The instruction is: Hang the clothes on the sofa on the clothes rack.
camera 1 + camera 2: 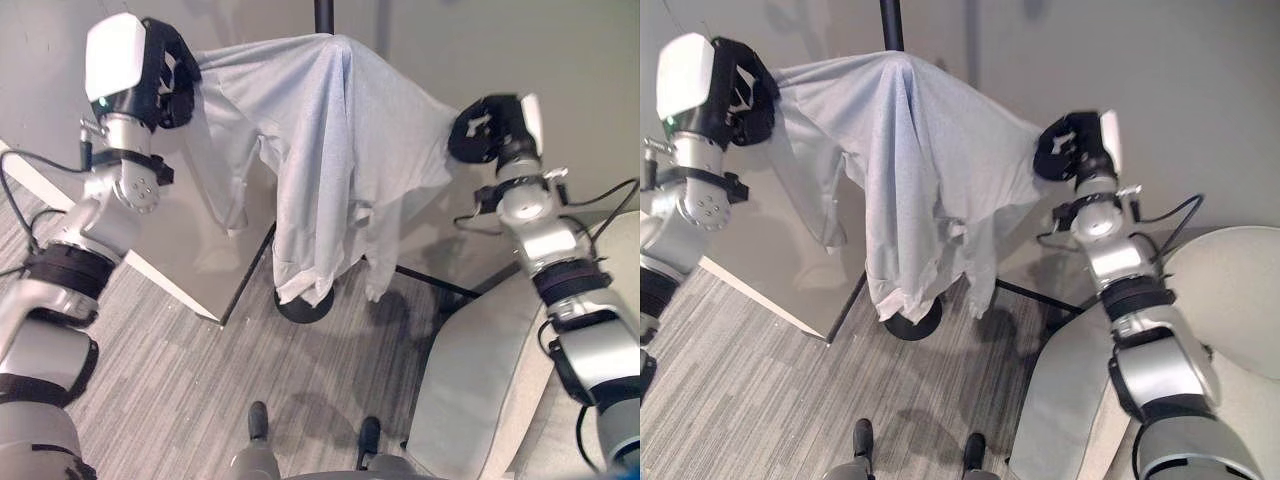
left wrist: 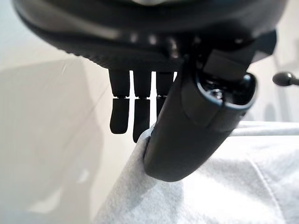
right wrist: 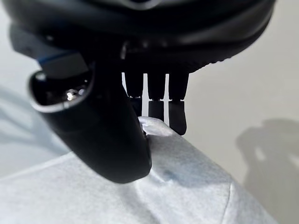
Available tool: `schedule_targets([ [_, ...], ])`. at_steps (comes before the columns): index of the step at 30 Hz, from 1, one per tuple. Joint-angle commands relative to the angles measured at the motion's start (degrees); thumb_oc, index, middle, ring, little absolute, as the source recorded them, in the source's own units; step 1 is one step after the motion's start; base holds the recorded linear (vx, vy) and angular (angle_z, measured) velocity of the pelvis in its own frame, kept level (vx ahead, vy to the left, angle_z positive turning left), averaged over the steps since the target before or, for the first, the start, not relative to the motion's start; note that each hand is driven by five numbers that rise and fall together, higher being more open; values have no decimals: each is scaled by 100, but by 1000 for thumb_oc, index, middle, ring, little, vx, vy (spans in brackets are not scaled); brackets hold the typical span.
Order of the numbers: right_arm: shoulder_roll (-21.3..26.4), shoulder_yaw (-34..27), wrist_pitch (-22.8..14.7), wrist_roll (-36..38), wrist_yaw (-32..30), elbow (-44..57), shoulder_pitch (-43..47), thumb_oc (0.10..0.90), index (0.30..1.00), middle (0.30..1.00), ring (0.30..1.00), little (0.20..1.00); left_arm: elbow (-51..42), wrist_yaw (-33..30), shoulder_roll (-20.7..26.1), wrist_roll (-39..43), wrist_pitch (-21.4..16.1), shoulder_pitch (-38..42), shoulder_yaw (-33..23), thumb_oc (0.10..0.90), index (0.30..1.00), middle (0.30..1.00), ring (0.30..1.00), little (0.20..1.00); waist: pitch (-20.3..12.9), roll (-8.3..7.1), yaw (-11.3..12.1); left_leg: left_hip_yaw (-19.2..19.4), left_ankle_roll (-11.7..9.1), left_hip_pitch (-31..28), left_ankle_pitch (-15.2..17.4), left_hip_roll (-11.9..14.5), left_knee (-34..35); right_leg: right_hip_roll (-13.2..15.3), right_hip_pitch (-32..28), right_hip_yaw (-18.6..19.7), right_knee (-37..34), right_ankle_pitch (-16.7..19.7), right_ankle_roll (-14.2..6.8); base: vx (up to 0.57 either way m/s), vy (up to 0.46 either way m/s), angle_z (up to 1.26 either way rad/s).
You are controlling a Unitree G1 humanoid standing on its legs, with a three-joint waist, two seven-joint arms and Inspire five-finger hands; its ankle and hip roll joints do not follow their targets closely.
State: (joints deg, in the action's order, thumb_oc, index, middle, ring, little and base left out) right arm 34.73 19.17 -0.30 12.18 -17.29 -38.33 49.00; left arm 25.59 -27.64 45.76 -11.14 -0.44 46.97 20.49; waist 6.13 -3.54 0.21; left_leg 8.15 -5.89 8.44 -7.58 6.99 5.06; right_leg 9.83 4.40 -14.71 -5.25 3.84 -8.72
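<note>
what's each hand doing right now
Left hand: shut on the shirt, pinching its edge.
Right hand: shut on the shirt too.

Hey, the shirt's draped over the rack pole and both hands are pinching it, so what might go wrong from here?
1. The left hand and right hand each pinch an edge of the light grey shirt; pulling away before releasing could drag it off the rack pole.
2. The shirt only drapes over the pole top, with more cloth hanging on one side, so it may slide down once released.
</note>
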Motion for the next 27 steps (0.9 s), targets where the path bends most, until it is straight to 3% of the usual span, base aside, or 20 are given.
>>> schedule_targets([
  [1,507,-233,-205,60,-317,83,328,800,900,900,900,900,226,-284,-17,979,-196,-73,-919,400,300,300,300,300,-109,-142,170,183,-233,-535,810,131,-6,265,-46,94,25,-58,-210,0,0,0],
  [2,423,-264,-202,63,-266,237,170,800,900,900,900,900,51,-260,-208,1203,-262,-302,-1080,585,578,578,578,578,-125,-139,171,180,-224,-547,823,126,-6,275,-58,94,25,-64,-202,0,0,0],
  [3,332,-343,-228,112,-220,388,14,800,900,900,900,900,-92,-213,-443,1406,-329,-562,-1219,800,900,900,900,900,-133,-131,179,178,-217,-592,848,122,-6,281,-106,91,25,-78,-189,58,3,2],
  [4,274,-557,-290,56,-74,824,-352,800,900,900,900,900,-396,127,-920,1903,-504,-1073,-1370,800,900,900,900,900,-189,-130,174,159,-189,-651,889,100,-6,313,-177,68,25,-86,-171,53,3,5],
  [7,277,-713,-347,85,-1,1087,-555,800,900,900,900,900,-593,321,-1088,2061,-564,-1349,-1408,800,900,900,900,900,-240,-120,179,153,-174,-709,927,92,-6,330,-253,58,25,-98,-164,29,6,1],
  [16,449,-1514,-573,55,65,2062,-1242,800,900,900,900,900,-1011,794,-1058,2065,-565,-1991,-1676,800,900,900,900,900,-375,-110,164,208,-142,-893,1043,76,-6,373,-424,43,25,-86,-189,15,6,2],
  [18,446,-2018,-598,-38,487,2641,-2255,800,900,900,900,900,-1283,1104,-1045,1758,-545,-2826,-2025,800,900,900,900,900,-397,-115,120,255,-118,-974,1085,63,-6,399,-472,58,25,-57,-203,12,49,-3],
  [24,177,-2510,-555,-733,1375,3367,-4065,800,900,900,900,900,-1469,1527,-1368,1156,-464,-4384,-2694,800,900,900,900,900,-360,-90,62,316,-82,-1076,1147,58,-6,450,-541,42,25,-2,-246,3,25,-9],
  [25,-293,-2435,-524,-713,1512,3186,-4581,800,900,900,900,900,-1093,1523,-1778,1236,-413,-4732,-2737,800,900,900,900,900,-336,-84,24,347,-61,-1090,1150,44,-6,479,-549,47,25,45,-245,-18,28,-3],
  [26,-295,-2436,-526,-713,1512,3189,-4587,800,900,900,900,900,-1091,1521,-1776,1235,-417,-4736,-2735,800,900,900,900,900,-347,-93,23,346,-56,-1072,1130,35,-6,487,-531,50,25,60,-242,-24,36,-2],
  [27,-603,-2395,-535,-725,1629,2973,-5005,800,900,900,900,900,-809,1606,-1961,1048,-368,-5048,-2727,800,900,900,900,900,-301,-71,-1,363,-44,-1109,1153,36,-6,504,-556,36,25,70,-247,-12,27,-5],
])
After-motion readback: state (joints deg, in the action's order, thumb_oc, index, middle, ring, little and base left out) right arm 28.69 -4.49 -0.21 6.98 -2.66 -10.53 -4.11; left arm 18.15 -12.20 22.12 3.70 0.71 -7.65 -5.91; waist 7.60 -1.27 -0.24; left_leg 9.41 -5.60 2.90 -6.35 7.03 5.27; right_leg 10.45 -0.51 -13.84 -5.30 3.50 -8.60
